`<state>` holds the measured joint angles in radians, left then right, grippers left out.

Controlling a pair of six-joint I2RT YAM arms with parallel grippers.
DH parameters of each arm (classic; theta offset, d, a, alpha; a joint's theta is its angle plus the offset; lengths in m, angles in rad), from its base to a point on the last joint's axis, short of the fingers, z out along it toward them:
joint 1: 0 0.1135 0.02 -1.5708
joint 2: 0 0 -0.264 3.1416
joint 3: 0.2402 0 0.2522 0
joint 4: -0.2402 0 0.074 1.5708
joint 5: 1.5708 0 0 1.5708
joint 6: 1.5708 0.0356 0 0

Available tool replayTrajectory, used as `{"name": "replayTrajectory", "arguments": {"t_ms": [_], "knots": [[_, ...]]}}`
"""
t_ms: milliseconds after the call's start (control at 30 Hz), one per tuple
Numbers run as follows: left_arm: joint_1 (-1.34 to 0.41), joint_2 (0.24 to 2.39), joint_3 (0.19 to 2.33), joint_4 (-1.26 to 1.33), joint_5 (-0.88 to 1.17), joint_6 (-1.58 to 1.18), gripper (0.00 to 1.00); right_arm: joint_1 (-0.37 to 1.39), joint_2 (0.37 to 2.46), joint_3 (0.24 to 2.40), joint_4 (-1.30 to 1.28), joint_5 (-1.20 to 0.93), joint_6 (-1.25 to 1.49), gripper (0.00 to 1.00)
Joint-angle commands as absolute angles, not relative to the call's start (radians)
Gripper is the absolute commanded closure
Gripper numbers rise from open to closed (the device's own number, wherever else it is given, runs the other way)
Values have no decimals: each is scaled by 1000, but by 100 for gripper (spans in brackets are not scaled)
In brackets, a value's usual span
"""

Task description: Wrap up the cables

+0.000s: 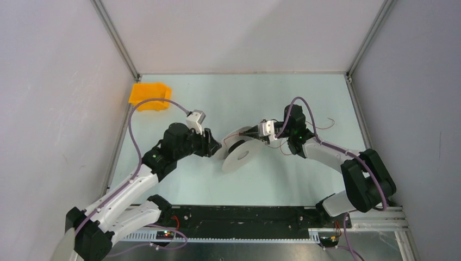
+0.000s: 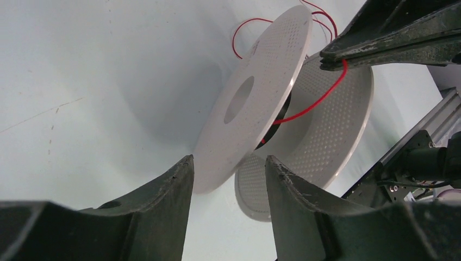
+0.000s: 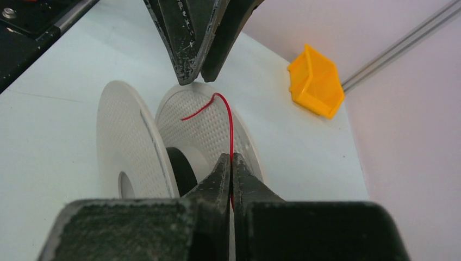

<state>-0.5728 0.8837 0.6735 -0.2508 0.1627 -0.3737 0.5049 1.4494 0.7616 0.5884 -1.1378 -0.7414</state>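
Observation:
A white two-flange spool [image 1: 239,155] stands tilted on the table between my arms. A thin red cable [image 3: 230,125] runs from its dark core up into my right gripper [image 3: 231,157], which is shut on it. From the left wrist, the right gripper [image 2: 324,56] hangs over the far flange, the cable [image 2: 312,103] curving down to the hub. More cable [image 1: 324,124] lies in loose loops behind the right arm. My left gripper [image 2: 227,163] is open at the spool's [image 2: 255,98] lower rim; the near flange edge shows in the gap. I cannot tell whether it touches.
A yellow bin [image 1: 149,96] sits in the far left corner, also seen in the right wrist view [image 3: 315,81]. Grey walls close in the table on three sides. A black rail [image 1: 244,217] with the arm bases runs along the near edge.

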Motion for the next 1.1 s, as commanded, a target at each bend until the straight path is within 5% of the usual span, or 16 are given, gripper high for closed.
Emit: {"name": "replayTrajectory", "arguments": {"t_ms": [0, 1067], "knots": [[-566, 923, 662, -154, 248, -369, 44, 508, 1471, 796, 543, -1105, -807, 100], [-568, 923, 634, -68, 261, -347, 50, 466, 1563, 795, 816, -1085, -520, 100]]}}
